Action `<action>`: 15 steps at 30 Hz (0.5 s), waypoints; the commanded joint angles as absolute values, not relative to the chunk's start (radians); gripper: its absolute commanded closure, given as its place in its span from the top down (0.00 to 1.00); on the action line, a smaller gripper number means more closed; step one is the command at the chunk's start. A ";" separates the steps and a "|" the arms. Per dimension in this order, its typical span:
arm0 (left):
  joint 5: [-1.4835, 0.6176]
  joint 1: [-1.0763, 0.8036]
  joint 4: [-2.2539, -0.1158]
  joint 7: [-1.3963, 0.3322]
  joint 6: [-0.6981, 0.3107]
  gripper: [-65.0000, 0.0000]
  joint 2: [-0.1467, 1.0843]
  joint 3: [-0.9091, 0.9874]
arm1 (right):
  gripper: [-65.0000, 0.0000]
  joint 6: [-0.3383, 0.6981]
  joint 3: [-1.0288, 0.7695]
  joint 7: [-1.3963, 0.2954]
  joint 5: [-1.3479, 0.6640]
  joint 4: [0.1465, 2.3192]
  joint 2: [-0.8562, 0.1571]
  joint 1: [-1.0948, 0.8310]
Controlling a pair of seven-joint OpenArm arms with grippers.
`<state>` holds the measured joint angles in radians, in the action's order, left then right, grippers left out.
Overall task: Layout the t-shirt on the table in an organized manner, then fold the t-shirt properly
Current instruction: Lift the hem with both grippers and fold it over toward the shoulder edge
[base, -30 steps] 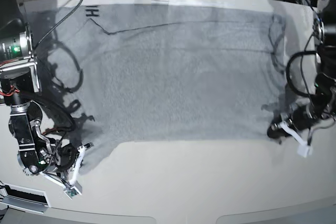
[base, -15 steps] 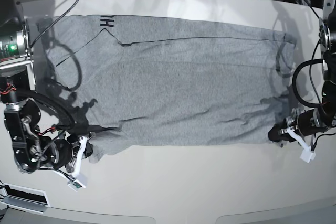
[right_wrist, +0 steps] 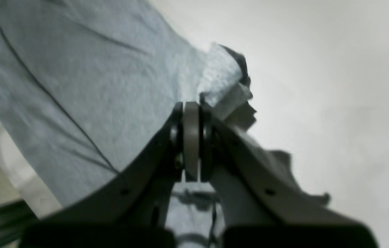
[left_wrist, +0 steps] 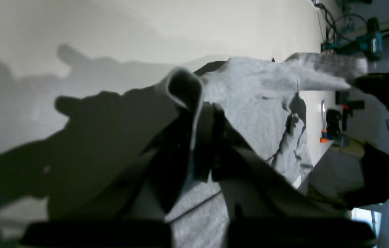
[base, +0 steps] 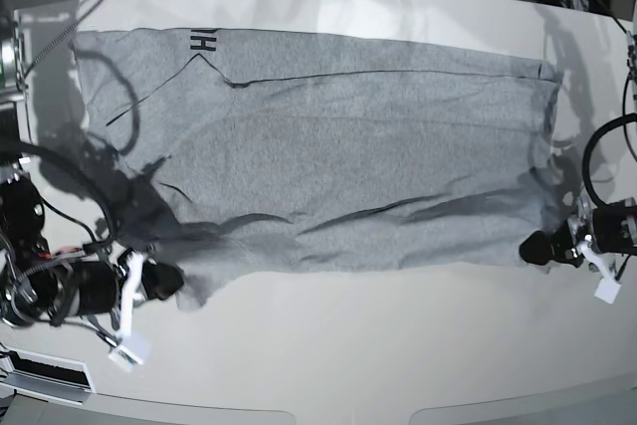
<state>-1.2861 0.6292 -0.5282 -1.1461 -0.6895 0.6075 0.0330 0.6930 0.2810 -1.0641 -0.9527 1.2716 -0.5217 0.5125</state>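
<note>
Base view: the shirt (base: pixel 328 146) lies spread across the table (base: pixel 378 355), lettering at its far corner on my right arm's side. My right gripper (base: pixel 159 281) pinches the shirt's near corner on that side; my left gripper (base: pixel 542 246) pinches the opposite near corner. Between them the near hem sags into a shallow ripple, so I judge the layout step is not finished. To do it well I should draw both corners apart and toward the near edge of the table together, evenly, low over the surface, until that ripple flattens.

Left wrist view: my left jaws are closed narrow on a rolled lip of the shirt (left_wrist: pixel 263 113), cloth bulging above the left gripper (left_wrist: pixel 204 144). The fabric beyond runs in creases toward the table's edge. A light, steady pull should do; a jerk could slip the hem out.

Right wrist view: my right jaws are pressed together on a bunched corner of the shirt (right_wrist: pixel 87 89), just past the right gripper (right_wrist: pixel 191 137). The cloth beside them looks taut with one long seam line, so I should release only once the corner lies flat.
</note>
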 commanded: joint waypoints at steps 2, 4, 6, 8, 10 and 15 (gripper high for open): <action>-1.341 0.662 -0.549 -1.150 -0.698 0.00 0.649 0.038 | 0.00 0.698 0.267 -1.048 -0.973 1.345 -0.552 0.519; -1.353 0.662 -0.549 -1.170 -0.698 0.00 0.664 0.038 | 0.00 0.698 0.261 -1.049 -0.970 1.393 -0.569 0.482; -1.352 0.661 -0.549 -1.176 -0.698 0.00 0.680 0.038 | 0.00 0.698 0.259 -1.048 -0.960 1.420 -0.589 0.450; -1.353 0.660 -0.549 -1.174 -0.698 0.00 0.695 0.038 | 0.00 0.698 0.256 -1.048 -0.947 1.426 -0.609 0.426; -1.353 0.660 -0.549 -1.175 -0.698 0.00 0.701 0.038 | 0.00 0.698 0.245 -1.048 -0.943 1.426 -0.619 0.406; -1.355 0.659 -0.549 -1.168 -0.698 0.00 0.694 0.038 | 0.00 0.698 0.149 -1.068 -0.971 1.426 -0.619 0.374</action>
<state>-1.3273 0.6285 -0.5335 -1.1793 -0.6899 0.6697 0.0326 0.6930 0.1616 -1.0790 -0.9627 1.4117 -0.5953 0.3462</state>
